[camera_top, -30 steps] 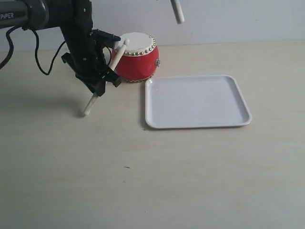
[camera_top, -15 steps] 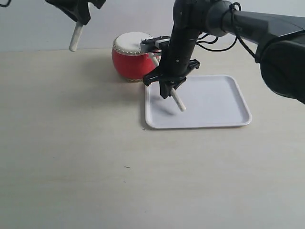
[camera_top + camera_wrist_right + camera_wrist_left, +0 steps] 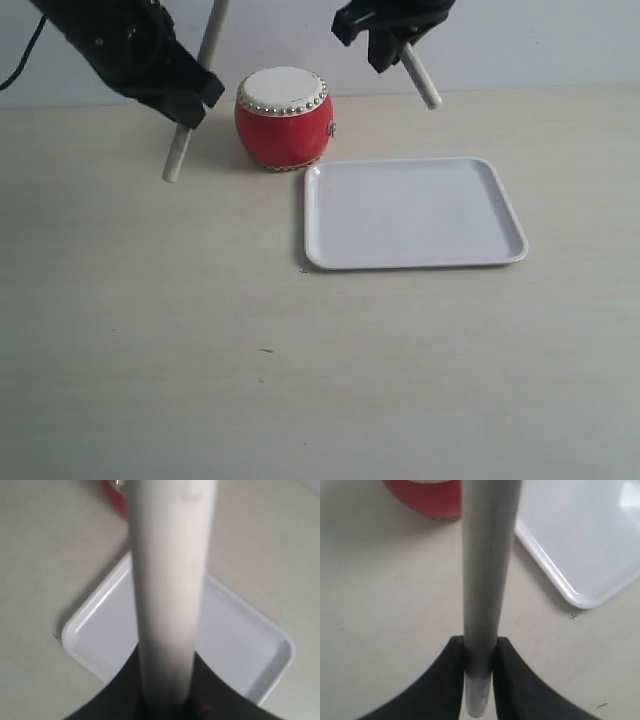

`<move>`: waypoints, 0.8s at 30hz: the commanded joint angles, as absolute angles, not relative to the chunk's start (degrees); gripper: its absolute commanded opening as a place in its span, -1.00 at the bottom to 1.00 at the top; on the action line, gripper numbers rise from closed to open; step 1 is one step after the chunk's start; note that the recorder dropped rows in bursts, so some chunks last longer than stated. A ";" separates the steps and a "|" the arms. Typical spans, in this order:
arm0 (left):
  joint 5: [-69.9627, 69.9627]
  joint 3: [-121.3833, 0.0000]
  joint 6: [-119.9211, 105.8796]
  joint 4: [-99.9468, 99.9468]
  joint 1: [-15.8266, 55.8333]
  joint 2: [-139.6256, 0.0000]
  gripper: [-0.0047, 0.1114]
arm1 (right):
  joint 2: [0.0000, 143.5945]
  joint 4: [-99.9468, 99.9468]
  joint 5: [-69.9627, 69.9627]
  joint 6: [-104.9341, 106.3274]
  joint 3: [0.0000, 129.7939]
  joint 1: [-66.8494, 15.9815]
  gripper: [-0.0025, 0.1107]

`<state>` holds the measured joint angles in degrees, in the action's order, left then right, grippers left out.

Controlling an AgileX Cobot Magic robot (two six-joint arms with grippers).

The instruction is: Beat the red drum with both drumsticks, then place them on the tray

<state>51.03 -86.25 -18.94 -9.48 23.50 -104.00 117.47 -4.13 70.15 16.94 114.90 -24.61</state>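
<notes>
The red drum stands upright at the back of the table, its off-white skin facing up. Left of it my left gripper is shut on one drumstick, which slants steeply with its lower end above the table. The stick's tip is off the drum. High at the back, my right gripper is shut on the other drumstick, lifted clear of the drum. The white tray lies empty to the drum's right front. Each wrist view shows its stick clamped between the black jaws.
The table is a plain pale wood surface. A light wall runs behind the drum. The tray's near corner and the drum's base show in the left wrist view; the tray lies under the right stick.
One second ago the left stick rested on the drum, then the right stick struck while the left rose. Now the right arm has lifted away and the left has come down beside the drum.
</notes>
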 commanded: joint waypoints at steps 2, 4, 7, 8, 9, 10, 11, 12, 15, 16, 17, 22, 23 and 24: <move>37.63 -73.89 -21.27 -9.95 22.66 -96.54 -0.92 | 115.06 -2.22 69.96 19.34 107.56 -24.69 -0.96; 32.76 -71.79 -21.24 -9.95 22.06 -94.38 -0.92 | 115.06 -2.61 69.96 19.34 105.79 -24.69 -0.96; 30.97 -70.34 -20.70 -9.95 21.67 -92.66 -0.92 | 115.06 -2.95 69.96 19.75 102.66 -24.69 -0.96; 30.69 -70.16 -20.70 -9.95 21.67 -92.44 -0.92 | 115.06 -2.95 69.96 20.36 101.47 -24.69 -0.96; 30.58 -69.89 -20.70 -9.95 21.67 -92.43 -0.92 | 115.17 -2.95 69.53 21.35 100.24 -24.69 -0.96; 31.08 -69.77 -20.70 -9.95 21.67 -92.43 -0.92 | 115.30 -2.95 68.84 22.32 99.16 -24.69 -0.96; 31.96 -69.77 -20.70 -9.95 21.67 -92.43 -0.92 | 115.43 -2.95 68.60 23.29 98.45 -24.69 -0.96; 32.26 -69.62 -20.81 -9.95 21.67 -92.43 -0.92 | 115.70 -2.95 68.46 24.46 97.71 -24.69 -0.96; 32.79 -69.50 -20.93 -9.61 21.67 -92.43 -0.92 | 116.70 -2.95 67.68 28.05 96.31 -24.69 -0.96; 33.05 -69.50 -20.93 -9.32 21.67 -92.43 -0.92 | 117.07 -2.95 67.45 30.14 96.18 -24.69 -0.96; 33.33 -69.50 -20.93 -9.21 21.67 -92.43 -0.92 | 117.57 -2.95 67.33 32.64 95.92 -24.69 -0.96; 33.68 -69.50 -20.93 -8.61 21.67 -92.43 -0.92 | 119.83 -2.68 67.34 42.84 95.93 -24.69 -0.96; 33.86 -69.50 -20.93 -8.65 21.67 -92.43 -0.92 | 120.12 -2.20 67.34 45.77 95.93 -24.69 -0.96; 34.18 -69.50 -20.93 -8.65 21.67 -92.43 -0.92 | 120.24 -1.15 67.23 48.78 95.93 -24.69 -0.96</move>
<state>33.72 -69.55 -20.84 -8.95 21.77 -92.78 119.80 -2.90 67.98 40.89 96.06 -24.61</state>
